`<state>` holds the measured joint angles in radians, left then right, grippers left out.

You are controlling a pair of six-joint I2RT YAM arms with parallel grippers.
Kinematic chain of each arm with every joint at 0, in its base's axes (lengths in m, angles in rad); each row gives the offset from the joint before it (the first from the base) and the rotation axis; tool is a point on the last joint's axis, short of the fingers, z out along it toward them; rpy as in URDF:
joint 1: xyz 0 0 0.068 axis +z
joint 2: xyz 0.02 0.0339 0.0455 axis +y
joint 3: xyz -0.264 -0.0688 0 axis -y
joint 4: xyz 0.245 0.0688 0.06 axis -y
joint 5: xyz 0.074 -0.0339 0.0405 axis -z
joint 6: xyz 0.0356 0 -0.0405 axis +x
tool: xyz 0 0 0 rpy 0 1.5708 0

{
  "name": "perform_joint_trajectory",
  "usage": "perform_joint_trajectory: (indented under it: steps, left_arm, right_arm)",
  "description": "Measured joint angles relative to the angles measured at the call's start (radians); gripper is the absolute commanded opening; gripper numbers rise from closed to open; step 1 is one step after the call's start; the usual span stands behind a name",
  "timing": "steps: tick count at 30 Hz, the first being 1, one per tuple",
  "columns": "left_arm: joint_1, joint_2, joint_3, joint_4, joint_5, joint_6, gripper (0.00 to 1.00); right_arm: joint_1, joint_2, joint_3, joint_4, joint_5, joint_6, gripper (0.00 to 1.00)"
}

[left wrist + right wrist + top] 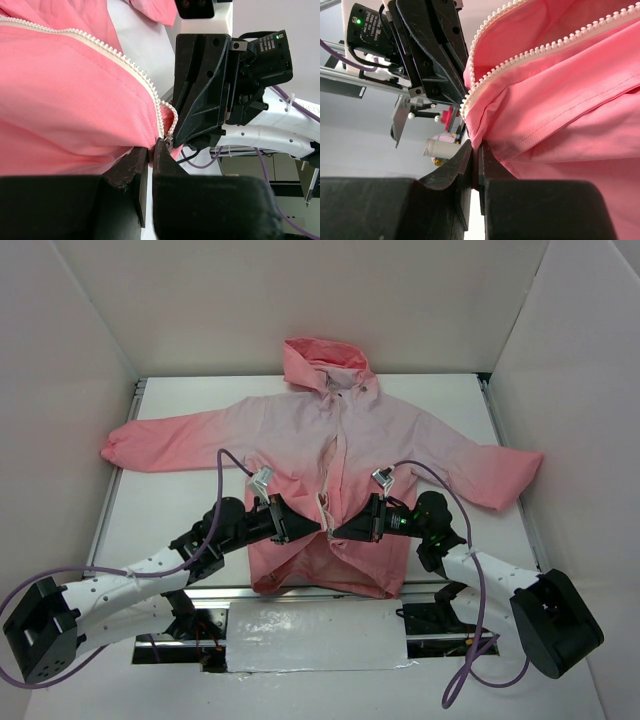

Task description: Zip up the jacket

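The pink jacket [385, 440] lies flat on the white table, front up, hood at the far side and coral hem toward me. Its light zipper [336, 455] is open along the front. My left gripper [312, 528] and right gripper [338, 531] meet tip to tip at the lower front, just above the hem. In the left wrist view my left gripper [151, 151] is shut on the jacket's edge [65, 100] at the bottom end of the zipper teeth [135, 70]. In the right wrist view my right gripper [476, 150] is shut on the other front edge [570, 100] below its teeth [540, 50].
White walls [70, 330] enclose the table on three sides. A shiny sheet [315, 635] covers the near edge between the arm bases. Purple cables [225, 475] loop above each wrist. The sleeves reach the left [125, 448] and right [515, 475] table edges.
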<state>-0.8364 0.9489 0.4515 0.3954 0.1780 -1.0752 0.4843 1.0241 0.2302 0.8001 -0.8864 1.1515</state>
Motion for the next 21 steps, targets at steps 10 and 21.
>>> perform_joint_trajectory:
  steps: [10,21]
  left_arm:
    - [0.000,0.005,0.000,0.013,0.023,-0.002,0.00]
    - [0.005,0.005,0.000,0.032,0.040,-0.002,0.00]
  right_arm:
    - [-0.001,0.024,0.007,0.003,-0.001,0.000,0.00]
    - [-0.005,0.046,0.027,0.023,-0.005,0.015,0.00]
